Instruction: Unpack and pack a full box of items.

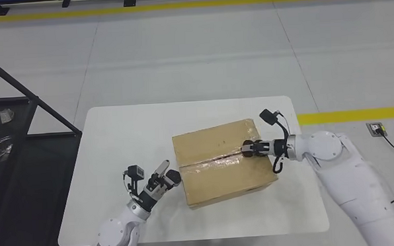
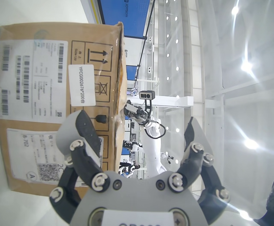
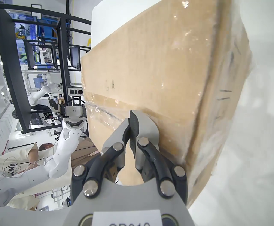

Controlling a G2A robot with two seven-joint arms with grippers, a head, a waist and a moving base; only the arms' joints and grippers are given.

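Observation:
A closed brown cardboard box (image 1: 219, 165) sits in the middle of the white table (image 1: 118, 139), its top flaps sealed by a clear tape seam (image 1: 215, 161). My right gripper (image 1: 246, 148) rests on the box top at the seam's right end, fingers shut with nothing visible between them; in the right wrist view it (image 3: 131, 123) points along the tape (image 3: 102, 109). My left gripper (image 1: 167, 178) is open just off the middle of the box's left side. The left wrist view shows it (image 2: 139, 126) beside the labelled side of the box (image 2: 53, 32), apart from it.
A black metal frame (image 1: 24, 110) stands off the table's left side above a dark floor area. A floor socket (image 1: 376, 128) and cable lie to the right. Bare table surrounds the box, widest on the left.

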